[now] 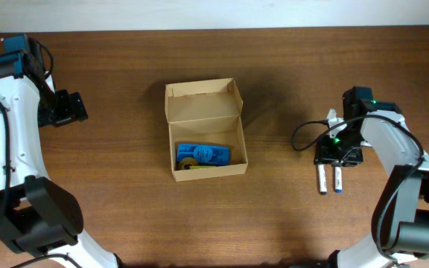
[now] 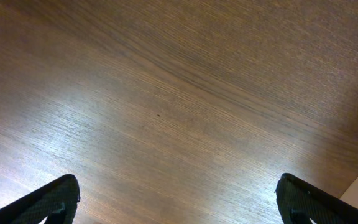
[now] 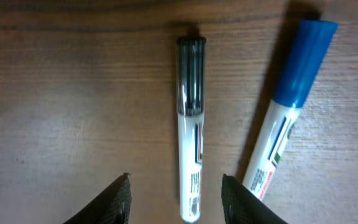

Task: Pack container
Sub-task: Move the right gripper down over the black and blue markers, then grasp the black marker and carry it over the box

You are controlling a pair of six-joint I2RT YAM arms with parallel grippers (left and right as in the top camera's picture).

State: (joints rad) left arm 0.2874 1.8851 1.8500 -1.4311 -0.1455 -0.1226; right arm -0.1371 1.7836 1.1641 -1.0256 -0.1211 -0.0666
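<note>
Brown table [image 1: 110, 186] — container [image 1: 203, 109] well apart from right gripper [image 1: 332, 160].

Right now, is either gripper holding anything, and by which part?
Nothing. Right gripper open astride the black-capped marker; left gripper open over table.

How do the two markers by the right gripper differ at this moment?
Cap: the black-capped marker has a dark cap, the blue-capped marker a bright blue one.
Pose: in the right wrist view the black-capped marker lies straight up the picture, while the blue-capped marker is tilted.
Place: the black-capped marker lies between the open fingers of the right gripper, and the blue-capped marker lies outside them.
Both have white printed barrels, their caps on, and lie flat on the table.
</note>
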